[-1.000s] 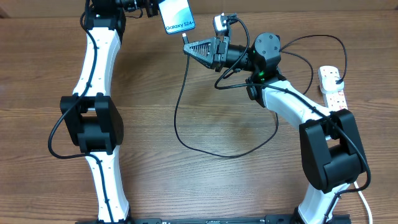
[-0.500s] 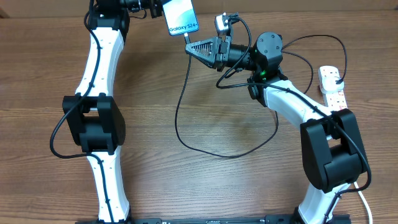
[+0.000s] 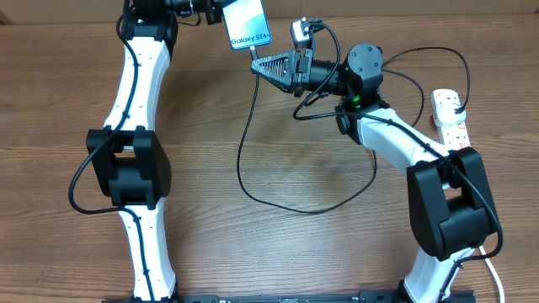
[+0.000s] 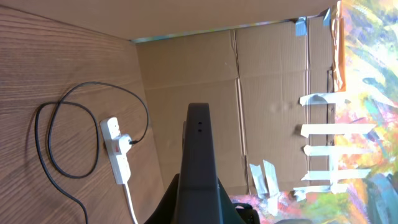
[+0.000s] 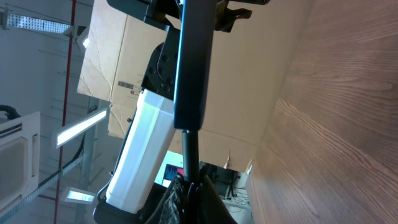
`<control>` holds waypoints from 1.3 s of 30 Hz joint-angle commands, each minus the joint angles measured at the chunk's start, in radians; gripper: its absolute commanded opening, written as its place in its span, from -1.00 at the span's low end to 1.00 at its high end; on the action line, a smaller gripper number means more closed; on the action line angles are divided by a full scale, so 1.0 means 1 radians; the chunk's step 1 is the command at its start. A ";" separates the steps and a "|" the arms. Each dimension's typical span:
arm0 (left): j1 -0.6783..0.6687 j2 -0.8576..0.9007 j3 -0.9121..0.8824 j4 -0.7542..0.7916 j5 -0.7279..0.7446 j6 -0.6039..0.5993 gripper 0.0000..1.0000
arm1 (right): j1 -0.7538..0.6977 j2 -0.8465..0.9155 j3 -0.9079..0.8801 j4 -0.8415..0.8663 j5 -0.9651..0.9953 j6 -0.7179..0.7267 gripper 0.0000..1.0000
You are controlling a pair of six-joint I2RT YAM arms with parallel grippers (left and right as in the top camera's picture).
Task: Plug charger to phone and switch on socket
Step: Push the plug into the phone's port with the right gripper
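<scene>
Only overhead shows the phone [image 3: 249, 23] screen; wrists seemingly catch its edge.

One phone [image 3: 249, 23], one charger [image 3: 237, 162], one socket [image 3: 451, 119]

We can read one text: "Galaxy S24", with a small mark after it that looks like a plus, in dark letters near the lower end of the phone's [image 3: 248, 18] light blue screen, seen from overhead. The socket [image 3: 450, 118] bears small red marks, too small for us to read. A label on the cardboard box [image 5: 127, 84] in the right wrist view stays illegible.
</scene>
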 commanded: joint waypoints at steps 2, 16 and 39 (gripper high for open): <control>-0.010 -0.008 0.023 0.006 0.033 0.020 -0.91 | -0.017 -0.003 0.008 0.003 0.007 0.018 -0.92; -0.037 -0.008 0.023 0.006 0.022 0.019 -0.92 | -0.023 -0.003 0.009 0.003 0.021 0.029 -0.92; -0.100 -0.008 0.023 0.006 0.108 0.054 -0.91 | -0.074 -0.003 0.009 0.002 0.027 0.029 -0.92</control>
